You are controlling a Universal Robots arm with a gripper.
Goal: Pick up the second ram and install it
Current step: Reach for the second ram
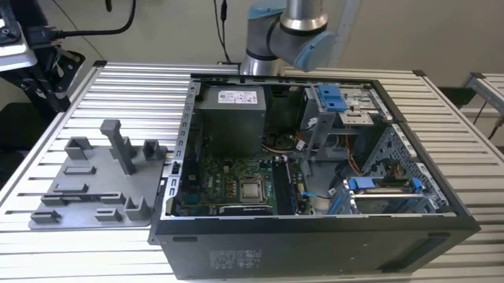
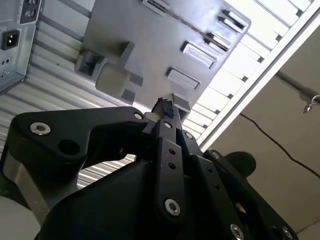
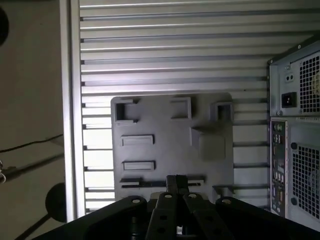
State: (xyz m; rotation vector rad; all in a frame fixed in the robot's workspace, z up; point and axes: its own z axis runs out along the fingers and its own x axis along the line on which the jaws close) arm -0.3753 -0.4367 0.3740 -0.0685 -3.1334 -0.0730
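Your pincer (image 3: 176,181) hangs high over the grey holder tray (image 3: 165,125), fingertips (image 2: 163,106) pressed together in both wrist views. In the first wrist view a thin dark strip (image 3: 150,183) runs along a tray slot straight below the tips. You may take it for the second ram standing on edge, though I cannot tell for certain. The second wrist view shows the linkage up close and the tray's raised blocks off to one side of the fingers. The computer case (image 3: 295,150) stands just beside the tray, and both wrist views catch its rear panel with the power socket (image 3: 288,100) and vent grilles. The exterior view gives you the inside of that case. There lie the green motherboard (image 1: 228,177), a grey power supply box (image 1: 232,118) and blue latches (image 1: 331,97), with the arm (image 1: 295,41) rising behind the case. Tray and case sit on a table (image 1: 118,88) of ribbed aluminium slats. Past the table edge beside the pincer, the floor carries a thin black cable (image 3: 30,145). A pale wall (image 1: 409,29) closes the room behind the arm.
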